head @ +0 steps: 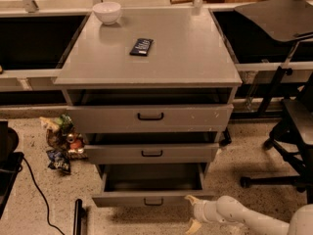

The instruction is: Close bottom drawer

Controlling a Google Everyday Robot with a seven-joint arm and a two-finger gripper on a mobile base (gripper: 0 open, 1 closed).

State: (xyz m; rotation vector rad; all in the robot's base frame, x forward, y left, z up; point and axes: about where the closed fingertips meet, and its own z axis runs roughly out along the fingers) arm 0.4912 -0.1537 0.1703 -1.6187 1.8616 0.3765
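The bottom drawer (122, 199) is the lowest and narrowest of three grey fronts and has a small black loop handle (153, 201). It stands pulled out, and its plain grey inside (151, 177) shows nothing in it. My gripper (190, 212) is low at the front right, just below the right part of the drawer's front panel. Its fingers are spread open, and the upper fingertip (189, 198) is at the panel's right end. It holds nothing.
The middle drawer (151, 153) and top drawer (150, 116) also stand slightly out. A white bowl (106, 11) and a dark packet (141, 46) lie on the cabinet top. Snack bags (61, 143) lie on the floor at left, and office chairs (293, 126) stand at right.
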